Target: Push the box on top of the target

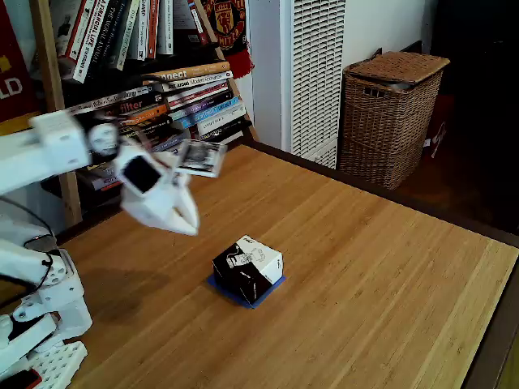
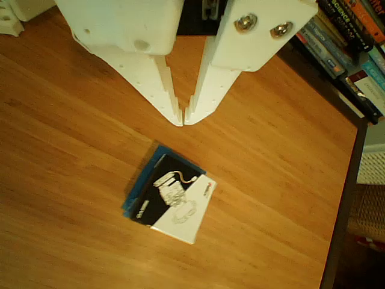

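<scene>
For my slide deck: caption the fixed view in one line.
White arm's end effector raised above the wooden table, box sitting on the blue tape target.

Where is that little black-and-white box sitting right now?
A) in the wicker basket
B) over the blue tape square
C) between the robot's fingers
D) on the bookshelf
B: the box sits on the table with the blue tape peeking out beneath its edges, and the gripper hangs apart from it, its tips together.
</scene>
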`<move>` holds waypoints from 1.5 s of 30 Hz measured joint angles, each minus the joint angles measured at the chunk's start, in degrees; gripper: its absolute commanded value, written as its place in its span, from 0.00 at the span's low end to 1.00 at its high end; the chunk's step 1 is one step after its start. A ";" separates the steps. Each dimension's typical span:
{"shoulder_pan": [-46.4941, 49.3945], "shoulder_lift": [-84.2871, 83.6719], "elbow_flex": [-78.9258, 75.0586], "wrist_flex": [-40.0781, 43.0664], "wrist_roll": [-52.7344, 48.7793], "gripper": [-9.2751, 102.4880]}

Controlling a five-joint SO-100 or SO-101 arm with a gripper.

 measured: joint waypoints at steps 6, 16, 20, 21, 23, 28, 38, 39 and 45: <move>-0.79 10.63 5.36 0.18 -1.32 0.08; -0.97 25.49 15.38 1.93 -8.88 0.08; -1.32 30.41 19.69 2.64 -12.83 0.08; -1.49 31.73 20.74 3.08 -14.41 0.08; -1.67 34.19 22.59 4.13 -17.84 0.08; -1.41 37.27 26.63 5.71 -26.98 0.08; -1.14 41.48 34.01 6.50 -36.30 0.08; -1.05 42.01 34.01 6.86 -36.65 0.08; -1.14 47.64 34.19 9.40 -37.00 0.08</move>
